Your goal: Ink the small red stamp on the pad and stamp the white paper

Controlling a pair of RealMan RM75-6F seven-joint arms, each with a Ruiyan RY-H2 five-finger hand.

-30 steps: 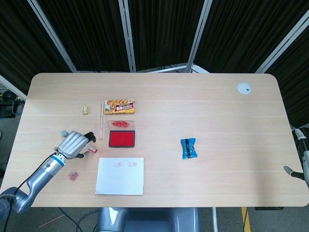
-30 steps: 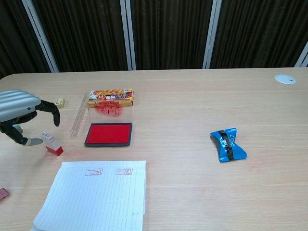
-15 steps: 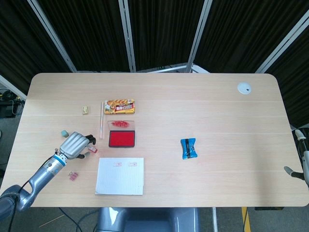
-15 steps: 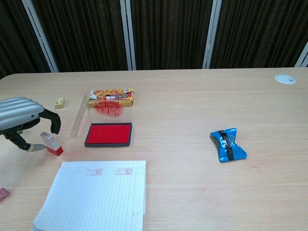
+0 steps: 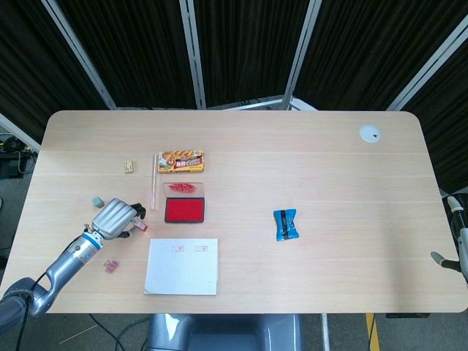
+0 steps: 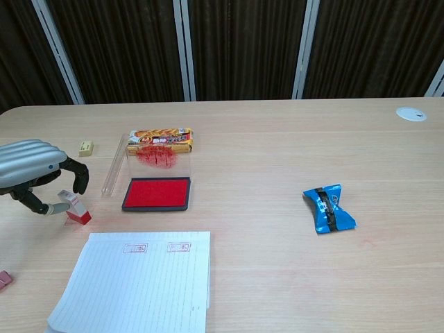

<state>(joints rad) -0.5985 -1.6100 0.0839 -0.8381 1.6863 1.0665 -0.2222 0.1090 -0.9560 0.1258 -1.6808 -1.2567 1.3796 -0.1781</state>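
Where left hand [image 6: 31,166] curls, thumb and fingers surround but don't grip small red stamp [image 6: 73,207], standing on table [image 6: 263,146]

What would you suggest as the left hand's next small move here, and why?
Probably close the fingers on the small red stamp and lift it. The left hand arches over the stamp, which stands on the table left of the ink pad, with a fingertip seemingly at its side, though a firm grip isn't evident.

robot hand [image 6: 31,170] touching red stamp [image 6: 74,207], ink pad [image 6: 157,193]
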